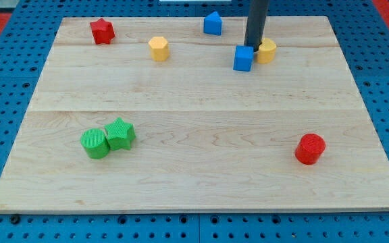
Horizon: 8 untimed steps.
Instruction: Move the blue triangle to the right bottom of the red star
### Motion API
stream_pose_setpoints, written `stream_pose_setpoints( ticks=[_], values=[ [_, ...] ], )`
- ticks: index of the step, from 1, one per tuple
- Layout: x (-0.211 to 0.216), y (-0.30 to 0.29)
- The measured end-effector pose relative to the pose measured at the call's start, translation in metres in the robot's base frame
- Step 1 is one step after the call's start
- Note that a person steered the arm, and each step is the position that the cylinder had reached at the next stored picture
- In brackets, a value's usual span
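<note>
The red star (102, 31) lies near the board's top left corner. A blue block with a pointed top, which looks like the blue triangle (213, 23), sits at the top edge near the middle. My tip (253, 46) is down to the right of the triangle and apart from it. The tip stands just behind a blue cube (244, 59) and against the left side of a yellow block (267, 50). The dark rod rises out of the view's top.
A yellow hexagon-like block (159, 48) lies between the red star and the blue triangle, slightly lower. A green cylinder (94, 144) and a green star (120, 133) touch at the lower left. A red cylinder (310, 148) sits at the lower right.
</note>
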<state>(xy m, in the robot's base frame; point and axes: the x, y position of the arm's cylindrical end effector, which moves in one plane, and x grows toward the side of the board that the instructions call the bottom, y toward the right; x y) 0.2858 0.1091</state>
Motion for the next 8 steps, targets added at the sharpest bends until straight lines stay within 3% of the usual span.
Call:
stream_pose_setpoints(
  ticks=[2,4,5,7,8],
  values=[
    [-0.011,-0.010],
    [-0.087,-0.007],
    [-0.084,-0.065],
    [-0.036,-0.194],
    [-0.043,-0.226]
  ],
)
